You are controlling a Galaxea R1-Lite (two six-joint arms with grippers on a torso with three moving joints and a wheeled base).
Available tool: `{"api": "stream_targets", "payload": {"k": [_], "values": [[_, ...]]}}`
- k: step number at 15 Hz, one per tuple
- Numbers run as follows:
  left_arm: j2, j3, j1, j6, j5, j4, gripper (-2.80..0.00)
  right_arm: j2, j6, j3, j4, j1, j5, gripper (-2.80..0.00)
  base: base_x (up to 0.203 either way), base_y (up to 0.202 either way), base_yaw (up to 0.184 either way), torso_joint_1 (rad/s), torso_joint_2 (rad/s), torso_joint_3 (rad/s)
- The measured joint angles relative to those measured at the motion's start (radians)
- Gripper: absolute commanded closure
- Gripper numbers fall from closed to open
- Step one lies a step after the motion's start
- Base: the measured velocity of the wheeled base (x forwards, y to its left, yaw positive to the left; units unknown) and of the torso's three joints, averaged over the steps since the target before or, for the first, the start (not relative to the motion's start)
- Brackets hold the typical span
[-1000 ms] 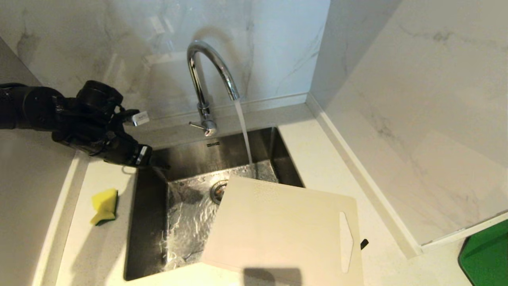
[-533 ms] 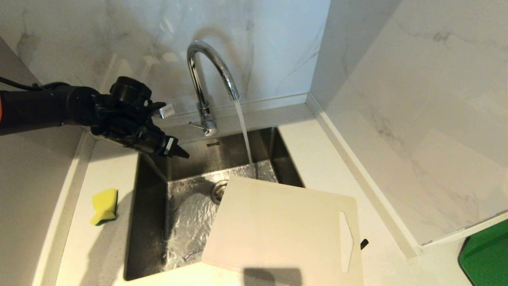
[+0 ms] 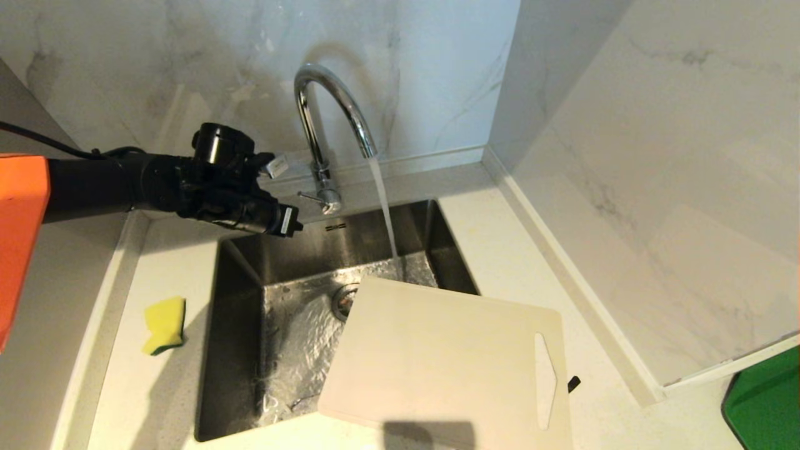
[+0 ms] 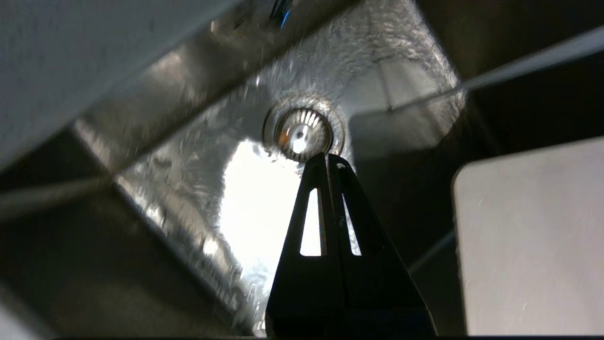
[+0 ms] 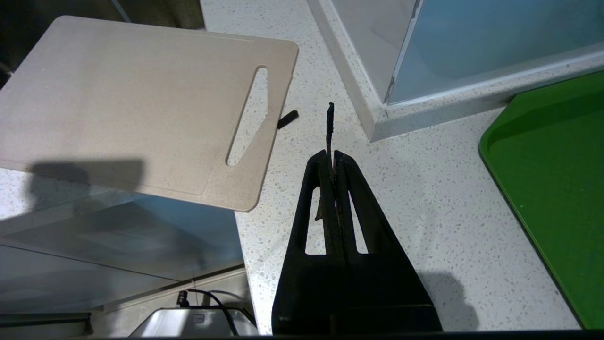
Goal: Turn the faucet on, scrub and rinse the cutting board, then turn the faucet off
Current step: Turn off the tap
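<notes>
The chrome faucet [image 3: 325, 112] stands behind the sink, and water runs from its spout down to the sink floor, just past the far edge of the cutting board [image 3: 450, 362]. The cream board lies tilted over the sink's near right corner and the counter, with its handle slot on the right. My left gripper [image 3: 291, 224] is shut and empty, hovering over the sink's back left corner, close beside and slightly below the faucet's side lever [image 3: 309, 198]. In the left wrist view its shut fingertips [image 4: 327, 158] point at the drain [image 4: 302, 132]. My right gripper [image 5: 333, 156] is shut above the counter, to the right of the cutting board [image 5: 141, 104].
A yellow-and-green sponge [image 3: 165, 324] lies on the counter left of the steel sink [image 3: 240, 350]. A green tray [image 3: 765, 406] sits at the far right. A small black piece [image 3: 573, 383] lies beside the board's right edge. Marble walls close off the back and right.
My left arm has swung right from above the sink's left rim to beside the faucet lever. Its fingers have closed. The water keeps running, and the board and sponge have not moved.
</notes>
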Motion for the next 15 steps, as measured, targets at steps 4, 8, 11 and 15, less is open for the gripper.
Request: {"api": "stream_targets", "payload": {"k": [4, 8, 11, 15], "values": [[0.015, 0.0, -0.01, -0.012, 0.003, -0.105, 0.0, 0.0, 0.0, 0.0, 0.0, 0.0, 0.0, 0.0, 0.0, 0.0, 0.0, 0.0, 0.0, 0.0], [0.028, 0.0, -0.012, -0.008, 0.04, -0.152, 0.0, 0.0, 0.0, 0.0, 0.0, 0.0, 0.0, 0.0, 0.0, 0.0, 0.0, 0.0, 0.0, 0.0], [0.037, 0.0, -0.012, -0.003, 0.07, -0.182, 0.0, 0.0, 0.0, 0.0, 0.0, 0.0, 0.0, 0.0, 0.0, 0.0, 0.0, 0.0, 0.0, 0.0], [0.041, -0.001, -0.012, -0.006, 0.074, -0.222, 0.0, 0.0, 0.0, 0.0, 0.0, 0.0, 0.0, 0.0, 0.0, 0.0, 0.0, 0.0, 0.0, 0.0]]}}
